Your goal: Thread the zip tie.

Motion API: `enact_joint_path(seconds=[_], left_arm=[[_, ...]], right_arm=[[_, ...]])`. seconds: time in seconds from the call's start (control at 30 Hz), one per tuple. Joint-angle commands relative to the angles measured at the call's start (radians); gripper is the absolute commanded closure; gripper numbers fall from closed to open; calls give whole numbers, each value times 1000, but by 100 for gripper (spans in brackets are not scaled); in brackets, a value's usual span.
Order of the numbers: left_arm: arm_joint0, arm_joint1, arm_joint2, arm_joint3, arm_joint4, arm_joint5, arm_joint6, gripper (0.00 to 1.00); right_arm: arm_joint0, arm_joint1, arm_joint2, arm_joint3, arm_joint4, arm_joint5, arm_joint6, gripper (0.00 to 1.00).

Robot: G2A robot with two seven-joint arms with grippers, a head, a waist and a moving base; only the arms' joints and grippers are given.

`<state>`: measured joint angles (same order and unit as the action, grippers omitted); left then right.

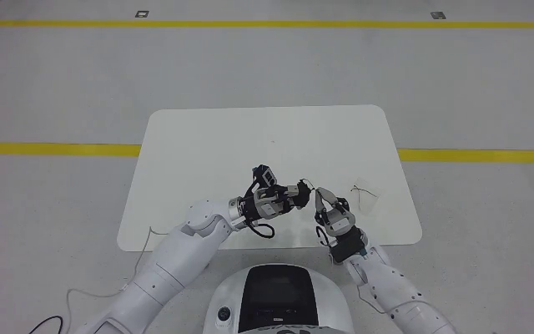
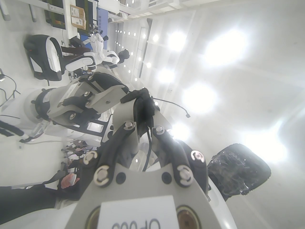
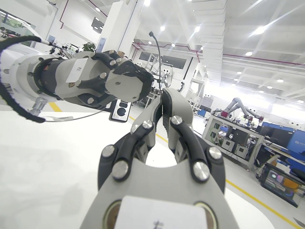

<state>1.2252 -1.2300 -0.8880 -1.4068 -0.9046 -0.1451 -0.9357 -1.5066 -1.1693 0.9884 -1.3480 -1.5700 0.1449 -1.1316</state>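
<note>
Left tool (image 2: 143,107): hovering above the near middle of the counter (image 1: 209,142). Its fingers are pressing together on the black zip tie (image 3: 158,48), and the strap is running down between them towards the wrist.

Zip tie: being held in the air, off the counter, where the two tools are meeting. Its free length is arching away from the left tool's tips and ending in the small square head.

Right tool (image 3: 162,96): facing the left tool tip to tip, just beside it. Its fingers are lying flat against each other with no gap showing. The strap seems to be touching these tips, but the contact is too fine to confirm a pinch.

Counter: white, with rounded corners, sitting on a pale floor (image 1: 467,83) that is carrying yellow lines (image 1: 67,149).

Loose strand (image 1: 365,194): a thin, dark, wiry piece lying on the counter on the robot's right side. It is lying near the right tool but apart from it.
</note>
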Motion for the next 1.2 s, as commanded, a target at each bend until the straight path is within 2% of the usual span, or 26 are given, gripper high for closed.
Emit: enact_joint_path(seconds=[0.0, 0.47, 1.17], left_arm=[[0, 0, 0, 0, 0, 0, 0, 100], [0, 0, 0, 0, 0, 0, 0, 100], [0, 0, 0, 0, 0, 0, 0, 100]], right_arm=[[0, 1, 0, 0, 0, 0, 2, 100], [-3, 5, 17, -5, 0, -19, 11, 100], [-12, -7, 49, 21, 3, -42, 6, 100]])
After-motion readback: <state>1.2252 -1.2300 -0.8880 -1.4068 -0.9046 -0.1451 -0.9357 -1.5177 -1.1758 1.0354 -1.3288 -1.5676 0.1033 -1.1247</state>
